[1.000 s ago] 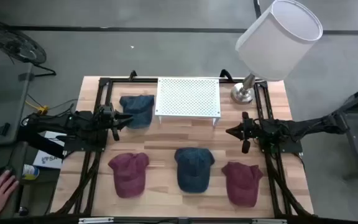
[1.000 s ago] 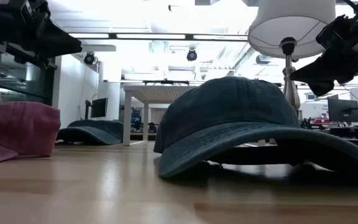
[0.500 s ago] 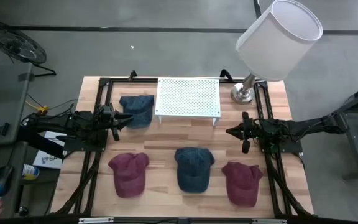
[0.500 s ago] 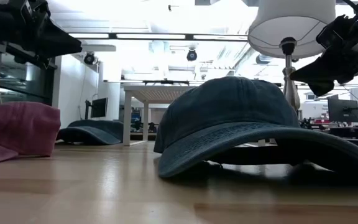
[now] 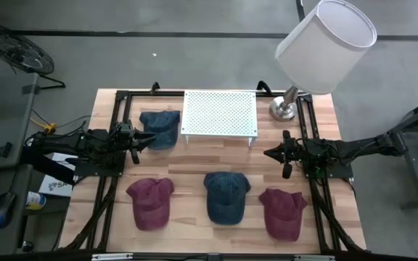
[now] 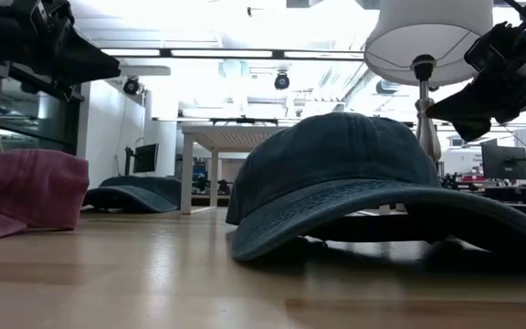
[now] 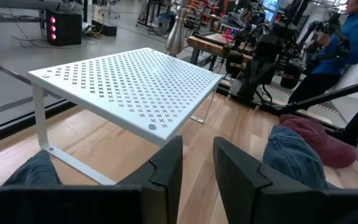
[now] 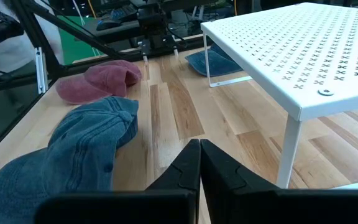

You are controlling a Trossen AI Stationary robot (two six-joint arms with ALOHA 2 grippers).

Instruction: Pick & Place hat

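Four caps lie on the table. A blue cap point(image 5: 159, 129) rests at the far left beside the white rack, a maroon cap point(image 5: 151, 202) at the near left, a second blue cap point(image 5: 226, 195) near the centre, and a second maroon cap point(image 5: 282, 212) at the near right. My left gripper point(image 5: 139, 143) hovers just by the far blue cap's near-left side, fingers a little apart point(image 7: 197, 155). My right gripper point(image 5: 270, 154) hovers right of the table's middle, fingers shut point(image 8: 199, 151). Neither touches a cap.
A white perforated rack point(image 5: 220, 112) stands on thin legs at the far middle. A lamp with a white shade point(image 5: 326, 36) has its base point(image 5: 284, 109) at the far right. Black frame rails run along both table sides. A person in blue point(image 7: 347, 37) stands beyond the table.
Both arms and all caps have kept still. A person's hand at the lower left, off the table, has drawn away out of the high view.
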